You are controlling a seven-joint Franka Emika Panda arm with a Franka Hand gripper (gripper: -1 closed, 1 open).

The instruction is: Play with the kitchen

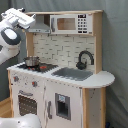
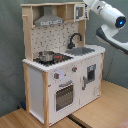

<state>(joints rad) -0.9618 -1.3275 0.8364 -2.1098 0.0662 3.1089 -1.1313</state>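
Grey curtain behind, wooden floor below: the kitchen (image 1: 60, 75) (image 2: 62, 62) stands against the curtain.
Its pot (image 1: 31, 61) (image 2: 45, 56) sits on the stove; the gripper (image 1: 31, 19) hovers high at the hood, jaws' state I cannot tell.

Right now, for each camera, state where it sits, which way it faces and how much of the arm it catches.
First exterior view: off the kitchen's sink end, facing its front; the arm shows at the first exterior view's upper left, by the hood.
Second exterior view: off the stove end, facing the front; the arm shows at the second exterior view's upper right, by the microwave.
Both show the pot and faucet.
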